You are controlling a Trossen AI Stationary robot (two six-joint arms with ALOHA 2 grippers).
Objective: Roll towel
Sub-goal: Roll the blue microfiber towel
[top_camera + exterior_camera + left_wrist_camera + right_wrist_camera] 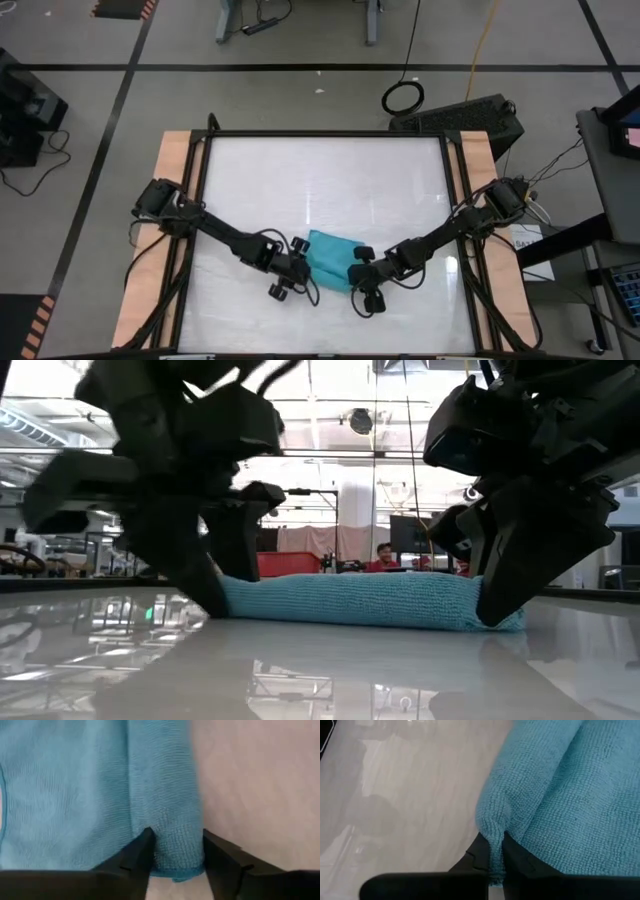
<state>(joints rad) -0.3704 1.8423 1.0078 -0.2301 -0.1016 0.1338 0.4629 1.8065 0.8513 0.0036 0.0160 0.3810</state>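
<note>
Seen past the right gripper (pixel 496 851): turquoise towel (pixel 560 795) lying on a pale, glossy table (pixel 405 795), filling much of the frame. Looped pile plainly visible, with a soft fold running across the cloth. One corner of the towel gathered into a narrow pinch and clamped between the two dark fingers (pixel 472 857), pressed close together on the fabric. Bare tabletop beside the cloth, marked only by faint reflections and a dim shadow. A dark bar across the frame's near edge.
</note>
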